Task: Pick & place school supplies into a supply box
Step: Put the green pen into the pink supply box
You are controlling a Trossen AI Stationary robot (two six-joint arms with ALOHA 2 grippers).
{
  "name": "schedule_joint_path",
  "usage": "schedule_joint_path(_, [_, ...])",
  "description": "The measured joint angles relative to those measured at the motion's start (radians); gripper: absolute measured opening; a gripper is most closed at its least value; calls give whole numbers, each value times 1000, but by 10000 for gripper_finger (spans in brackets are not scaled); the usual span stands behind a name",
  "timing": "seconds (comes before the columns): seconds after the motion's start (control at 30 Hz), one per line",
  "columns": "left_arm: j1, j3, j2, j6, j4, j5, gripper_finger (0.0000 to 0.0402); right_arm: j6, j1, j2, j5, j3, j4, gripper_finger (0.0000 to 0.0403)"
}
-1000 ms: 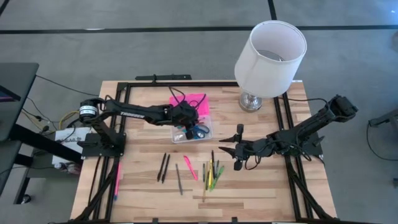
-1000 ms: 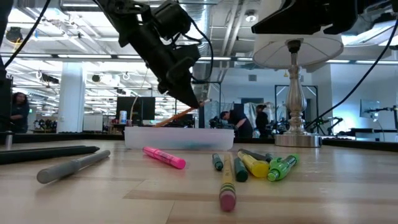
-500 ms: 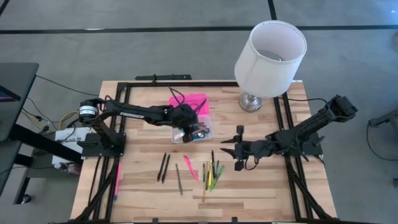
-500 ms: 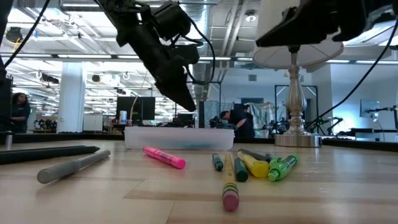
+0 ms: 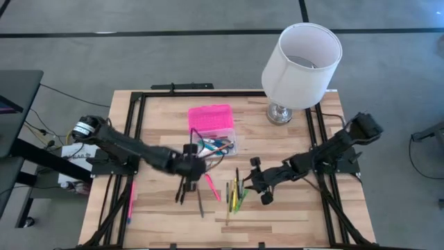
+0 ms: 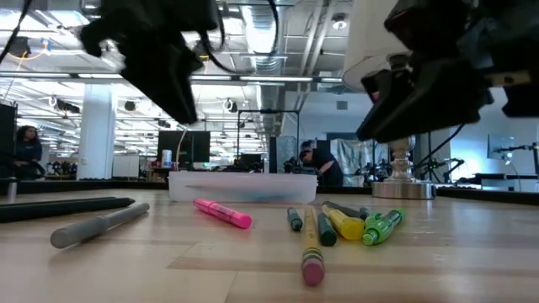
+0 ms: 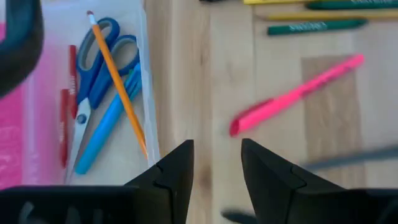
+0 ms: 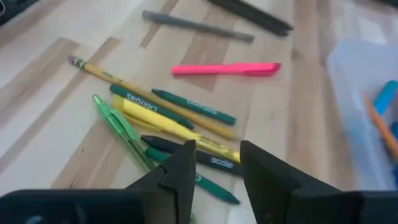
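Like my overhead, the left wrist view shows scissors (image 7: 93, 68) inside the supply box (image 7: 149, 93); left gripper (image 7: 216, 163) released, empty.

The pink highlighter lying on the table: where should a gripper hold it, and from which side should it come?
Probably grip the pink highlighter at mid-body, coming straight down from above. It lies flat on the table with bare wood on both long sides, so the fingers can straddle its thin barrel. The left gripper is open and nearby.
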Motion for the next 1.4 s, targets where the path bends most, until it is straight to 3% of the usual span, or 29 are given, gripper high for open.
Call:
schedule_joint_path(0.23, [-224,0,-15,-218,-106,-231,128,0,5,119,-45,41,29,118])
schedule_joint_path(0.47, [-352,0,-15,-455,-229,-379,128,9,19,187,-90,66,31,118])
schedule_joint_path(0.67, [-403,0,-15,-567,-266,-412,128,21,40,194,-90,68,29,118])
schedule_joint_path(1.4, [-441,0,-15,-625,-296,-440,128,95,28,194,-114,68,-25,118])
